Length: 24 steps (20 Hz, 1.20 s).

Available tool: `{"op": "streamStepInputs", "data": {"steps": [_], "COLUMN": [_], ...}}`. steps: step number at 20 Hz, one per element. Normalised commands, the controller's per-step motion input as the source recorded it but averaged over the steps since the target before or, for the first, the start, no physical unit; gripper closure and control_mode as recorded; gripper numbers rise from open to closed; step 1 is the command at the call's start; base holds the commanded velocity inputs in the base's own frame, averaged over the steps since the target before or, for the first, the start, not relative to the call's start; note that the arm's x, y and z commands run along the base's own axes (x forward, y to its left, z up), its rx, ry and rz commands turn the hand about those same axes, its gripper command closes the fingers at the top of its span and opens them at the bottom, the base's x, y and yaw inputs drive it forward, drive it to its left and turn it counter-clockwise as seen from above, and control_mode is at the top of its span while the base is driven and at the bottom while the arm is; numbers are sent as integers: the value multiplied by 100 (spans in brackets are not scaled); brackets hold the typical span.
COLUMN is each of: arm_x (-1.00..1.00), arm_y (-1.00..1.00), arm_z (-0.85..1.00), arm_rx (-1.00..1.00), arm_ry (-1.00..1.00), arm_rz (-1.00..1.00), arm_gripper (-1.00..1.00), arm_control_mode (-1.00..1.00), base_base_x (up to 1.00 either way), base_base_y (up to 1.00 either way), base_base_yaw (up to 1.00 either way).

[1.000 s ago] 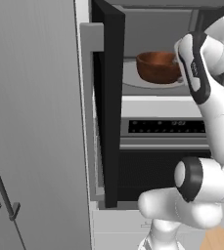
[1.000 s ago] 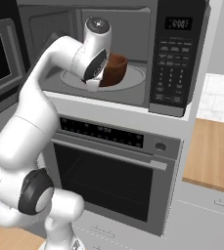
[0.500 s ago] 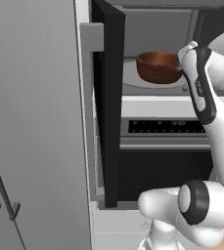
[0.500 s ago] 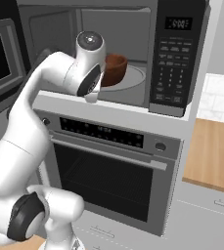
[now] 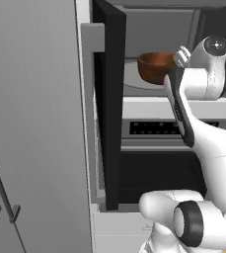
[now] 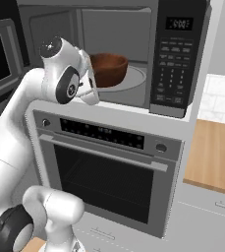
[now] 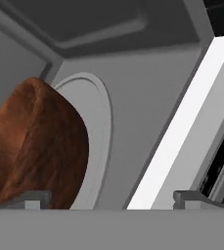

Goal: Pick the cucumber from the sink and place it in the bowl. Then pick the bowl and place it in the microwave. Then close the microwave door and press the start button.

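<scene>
**Bowl on the turntable, hand open at the microwave mouth**

The microwave sits built in above the oven, its grey cavity open to the front. The microwave door stands swung out on the left side of the opening, seen edge-on in the left base view as a tall black slab. The button panel runs down the right side of the microwave front.

The white arm rises from below and bends so that its wrist lies at the front left corner of the cavity opening. The round pale turntable covers the cavity floor. The reddish-brown bowl stands upright on the turntable, near its middle and set back from the front edge of the cavity.

The gripper is spread wide, its two dark finger tips far apart at the bottom of the hand view, with nothing between them. One tip lies in front of the bowl's lower side, and whether it touches the wood cannot be told; the other lies over by the pale front frame of the microwave. The hand holds nothing

The cucumber cannot be made out; the inside of the bowl is hidden from these angles
</scene>
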Motion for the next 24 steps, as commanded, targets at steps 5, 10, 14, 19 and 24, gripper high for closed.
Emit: {"op": "streamStepInputs", "data": {"steps": [5,10,14,19,24], "arm_x": [0,-3,-12,-49,-85], "arm_y": [-15,-34,-27,-13,-8], "arm_z": [-5,0,-2,-14,-2], "arm_rx": [-42,-40,-40,-34,-28], "arm_ry": [0,0,-3,-18,-24], "arm_rz": [-15,-15,-14,-15,-16], "arm_gripper": [-100,-100,-100,-100,-100], "arm_control_mode": [-100,-100,-100,-100,-100], "base_base_x": [0,0,0,0,0], "base_base_y": [0,0,0,0,0], "base_base_yaw": [0,0,0,0,0]}}
